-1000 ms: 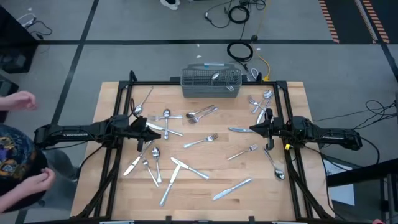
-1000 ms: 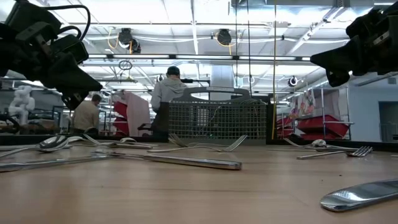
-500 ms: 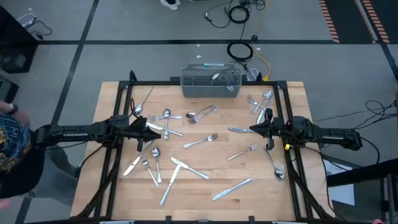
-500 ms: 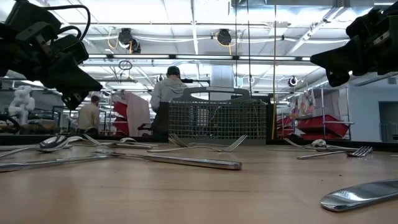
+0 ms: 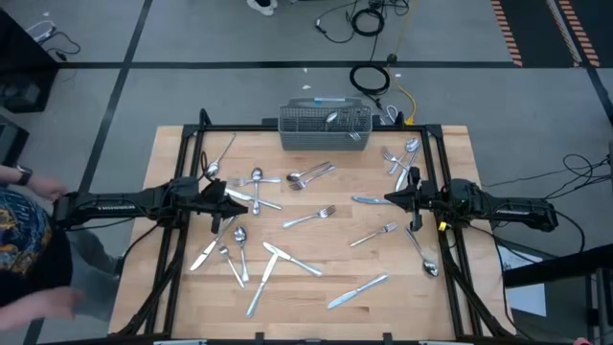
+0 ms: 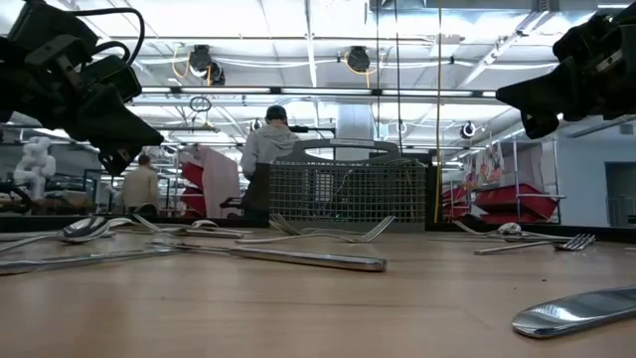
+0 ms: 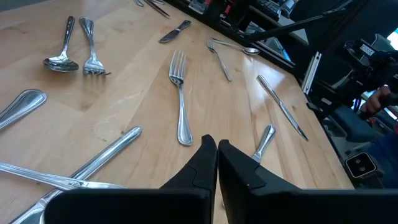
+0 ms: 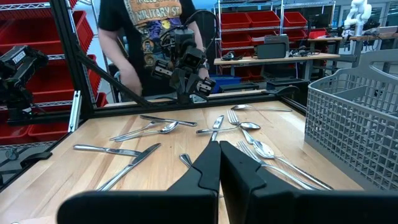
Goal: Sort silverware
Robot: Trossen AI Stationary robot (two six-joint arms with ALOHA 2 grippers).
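Note:
Silverware lies scattered flat on the wooden table (image 5: 316,316): a fork (image 5: 308,218) at the middle, a knife (image 5: 357,291) near the front, a spoon (image 5: 422,257) at the right, and several more pieces at the left (image 5: 238,251) and far right (image 5: 400,158). My left gripper (image 5: 247,206) is shut and empty above the table's left part, its tips (image 7: 216,144) hovering over a knife (image 7: 180,99). My right gripper (image 5: 388,199) is shut and empty at the right, level above the table (image 8: 219,146).
A grey wire-mesh basket (image 5: 325,127) stands at the far edge with a spoon in it. A black frame (image 5: 192,158) borders the table. A person (image 5: 24,240) stands at the left edge, behind my left arm.
Both arms and the silverware have kept still. The person at the table's left edge has shifted, with the hands moving lower.

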